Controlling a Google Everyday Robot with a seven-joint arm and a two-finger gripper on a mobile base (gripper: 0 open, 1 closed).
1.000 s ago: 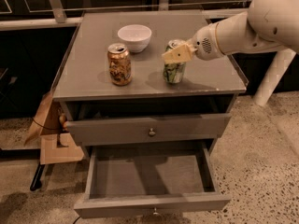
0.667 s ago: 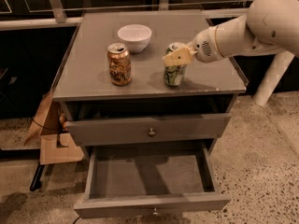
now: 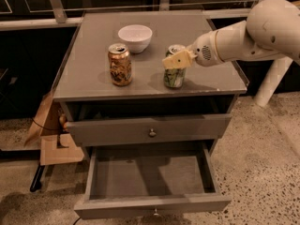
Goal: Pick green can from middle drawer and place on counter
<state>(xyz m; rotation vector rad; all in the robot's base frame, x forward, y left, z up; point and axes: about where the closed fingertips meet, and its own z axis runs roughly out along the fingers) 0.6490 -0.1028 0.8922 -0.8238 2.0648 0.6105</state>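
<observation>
The green can (image 3: 174,78) stands upright on the counter (image 3: 93,55), right of centre near the front edge. My gripper (image 3: 176,59) reaches in from the right on a white arm (image 3: 262,32) and is opening around the can's upper part, with a pale finger across its near side. The middle drawer (image 3: 150,205) is pulled open below and its inside shows nothing in it.
A gold-brown patterned can (image 3: 120,64) stands on the counter left of the green can. A white bowl (image 3: 135,37) sits behind them. The upper drawer (image 3: 150,131) is slightly open. Cardboard (image 3: 47,139) lies on the floor at the left, and a white post (image 3: 272,83) stands at the right.
</observation>
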